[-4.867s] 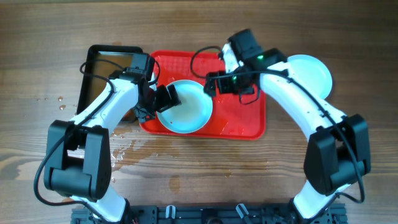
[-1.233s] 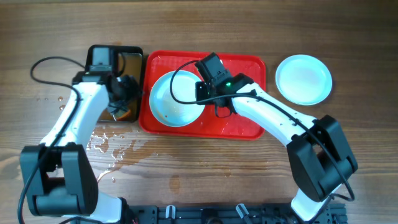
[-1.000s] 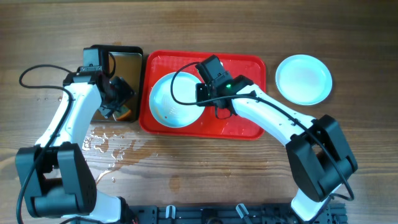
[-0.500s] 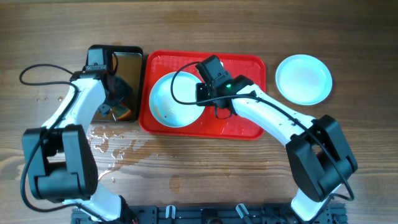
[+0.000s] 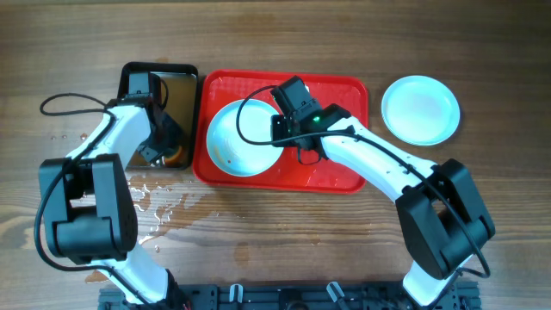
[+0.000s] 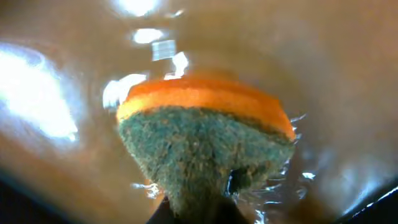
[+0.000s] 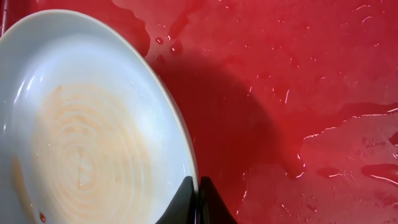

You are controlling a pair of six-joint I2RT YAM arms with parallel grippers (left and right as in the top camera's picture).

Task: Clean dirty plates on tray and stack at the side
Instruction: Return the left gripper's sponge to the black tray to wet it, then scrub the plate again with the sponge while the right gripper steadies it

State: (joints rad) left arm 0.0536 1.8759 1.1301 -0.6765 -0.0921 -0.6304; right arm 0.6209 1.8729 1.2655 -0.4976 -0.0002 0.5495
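Observation:
A pale plate (image 5: 237, 138) streaked with orange-brown sauce stands tilted on the left half of the red tray (image 5: 336, 95). My right gripper (image 5: 277, 129) is shut on its right rim. The right wrist view shows the fingers (image 7: 197, 186) pinching that rim, with swirled sauce smears on the plate (image 7: 93, 137) and the wet tray (image 7: 298, 93) beside it. A clean plate (image 5: 420, 109) lies on the table right of the tray. My left gripper (image 5: 165, 145) is down in the black pan, shut on an orange and green sponge (image 6: 205, 137) in brown water.
The black pan (image 5: 176, 82) of brownish water stands just left of the tray. Water drops and puddles (image 5: 146, 202) spread over the wooden table in front of the pan. The left arm's cable (image 5: 69, 102) loops out to the left.
My left gripper has closed on the sponge in the pan, and its arm has moved well to the left. The right arm and the tilted plate have moved.

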